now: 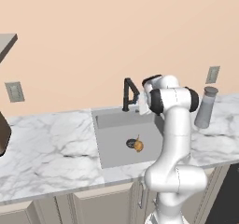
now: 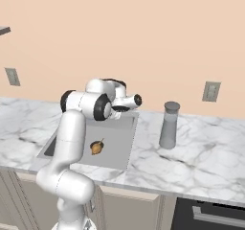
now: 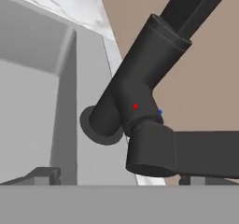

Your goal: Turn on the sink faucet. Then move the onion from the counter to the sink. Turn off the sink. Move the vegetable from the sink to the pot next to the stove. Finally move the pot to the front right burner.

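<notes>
Marble counter [image 1: 51, 148] under peach wall. Gripper [image 3: 116, 181] spread wide, empty, close against sink faucet [image 3: 135, 106] base and lever. Onion [image 1: 137, 145] down in sink [image 1: 109, 120] below gripper. Best pushed gently on lever, probably to shut water off.

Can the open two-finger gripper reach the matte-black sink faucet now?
Probably yes. The gripper is right by the matte-black sink faucet, jaws open, with nothing between them. The golden-brown onion lies apart, down in the grey basin.
</notes>
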You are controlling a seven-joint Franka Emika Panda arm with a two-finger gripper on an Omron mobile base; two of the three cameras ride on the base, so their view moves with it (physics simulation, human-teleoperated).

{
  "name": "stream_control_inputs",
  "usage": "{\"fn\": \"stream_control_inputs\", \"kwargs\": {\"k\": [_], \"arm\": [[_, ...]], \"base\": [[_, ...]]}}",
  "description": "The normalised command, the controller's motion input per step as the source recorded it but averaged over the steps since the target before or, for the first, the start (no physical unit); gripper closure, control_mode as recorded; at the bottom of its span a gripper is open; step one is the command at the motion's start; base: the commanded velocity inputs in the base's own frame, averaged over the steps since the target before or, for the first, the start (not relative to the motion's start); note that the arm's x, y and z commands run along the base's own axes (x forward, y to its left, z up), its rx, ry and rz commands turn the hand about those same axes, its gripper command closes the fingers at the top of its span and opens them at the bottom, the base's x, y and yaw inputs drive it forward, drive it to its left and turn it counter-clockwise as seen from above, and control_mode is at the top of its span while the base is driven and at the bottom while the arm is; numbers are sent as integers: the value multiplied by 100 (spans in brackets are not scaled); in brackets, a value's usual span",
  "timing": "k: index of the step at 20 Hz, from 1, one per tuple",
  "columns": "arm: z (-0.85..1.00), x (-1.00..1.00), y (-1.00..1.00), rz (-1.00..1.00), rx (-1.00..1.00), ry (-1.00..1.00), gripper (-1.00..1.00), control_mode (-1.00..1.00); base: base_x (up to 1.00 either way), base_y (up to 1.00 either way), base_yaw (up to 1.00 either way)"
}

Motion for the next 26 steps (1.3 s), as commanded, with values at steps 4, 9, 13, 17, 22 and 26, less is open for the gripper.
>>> {"fn": "stream_control_inputs", "kwargs": {"k": [4,9,13,17,22,26], "arm": [[0,0,-45,5,3,-8,-100,-100],[1,-15,-42,5,4,-12,-100,-100],[9,-64,-19,3,1,-18,-100,-100],[23,-79,-2,0,0,-19,-100,-100],[39,-61,9,0,0,-14,-100,-100],[56,-35,19,0,-2,-8,-100,-100]], "base": [[0,0,0],[0,0,0],[0,0,0],[0,0,0],[0,0,0],[0,0,0]]}}
